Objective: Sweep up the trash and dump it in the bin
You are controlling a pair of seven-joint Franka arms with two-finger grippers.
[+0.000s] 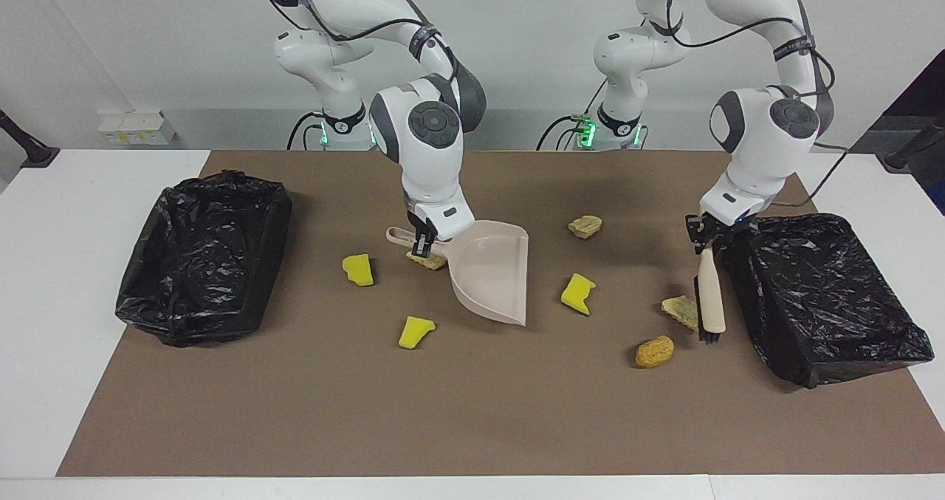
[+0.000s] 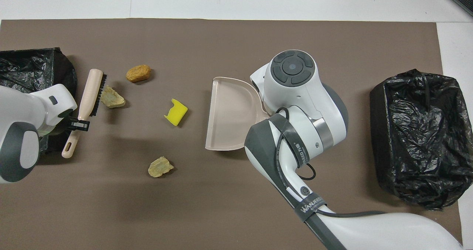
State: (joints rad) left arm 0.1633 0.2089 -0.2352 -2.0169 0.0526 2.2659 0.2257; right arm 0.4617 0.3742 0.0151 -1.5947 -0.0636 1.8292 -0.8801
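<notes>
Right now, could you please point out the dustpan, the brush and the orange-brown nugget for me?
dustpan (image 1: 493, 271): facing view, on the bare inside of its pan.
brush (image 1: 711, 293): facing view, on its pale back, above the black bristles.
orange-brown nugget (image 2: 138, 73): overhead view, on the middle of its top.

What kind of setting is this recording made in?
Most likely a robotics lab test bench, not a home: a white table under a brown mat, staged scraps such as a yellow wedge, black-lined bins at both ends, and a plain grey wall.
</notes>
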